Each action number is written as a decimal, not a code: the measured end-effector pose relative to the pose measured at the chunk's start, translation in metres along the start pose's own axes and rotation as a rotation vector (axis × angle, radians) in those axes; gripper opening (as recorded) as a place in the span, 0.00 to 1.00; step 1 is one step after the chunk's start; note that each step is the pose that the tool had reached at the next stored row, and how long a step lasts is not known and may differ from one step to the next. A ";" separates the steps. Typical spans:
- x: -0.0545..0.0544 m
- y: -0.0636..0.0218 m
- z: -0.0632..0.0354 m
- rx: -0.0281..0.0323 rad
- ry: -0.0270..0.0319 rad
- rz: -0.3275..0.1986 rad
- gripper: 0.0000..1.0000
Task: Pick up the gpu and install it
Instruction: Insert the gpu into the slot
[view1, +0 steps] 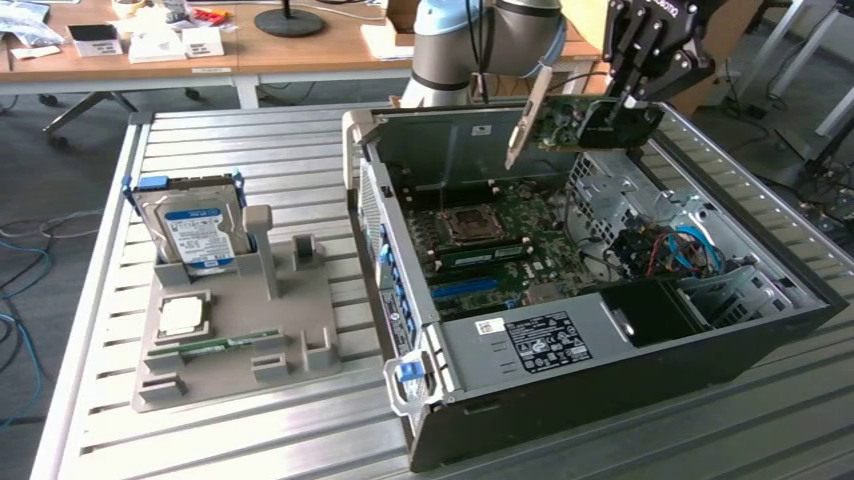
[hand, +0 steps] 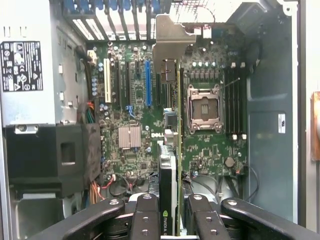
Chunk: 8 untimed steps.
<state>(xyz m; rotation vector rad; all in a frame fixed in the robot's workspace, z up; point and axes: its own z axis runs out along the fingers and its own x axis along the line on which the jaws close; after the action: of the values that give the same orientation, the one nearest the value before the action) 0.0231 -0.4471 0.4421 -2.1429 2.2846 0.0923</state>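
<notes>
Jaws pinch gpu (view1: 577, 120) above open PC case (view1: 641, 372) on slatted metal bench (view1: 240, 440); cluttered wooden desks (view1: 314, 52) stand behind.

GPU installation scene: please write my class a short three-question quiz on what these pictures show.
1. True or false: the gripper holds the gpu above the open computer case.
2. Where does the hard drive stand? A. in the grey holder B. inside the case C. in the gripper
3. Is the gpu seated in a motherboard slot yet?
Key: 1 true; 2 A; 3 no, it hangs above the board.
</notes>
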 end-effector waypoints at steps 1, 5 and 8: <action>0.000 0.0019 0.0001 0.0000 0.0000 0.000 0.27; 0.000 0.0026 0.0001 0.0001 0.0000 0.000 0.27; 0.000 0.0047 0.0002 0.0001 -0.0001 0.000 0.27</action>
<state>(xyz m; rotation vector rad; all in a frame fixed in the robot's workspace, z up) 0.0184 -0.4470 0.4420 -2.1428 2.2846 0.0923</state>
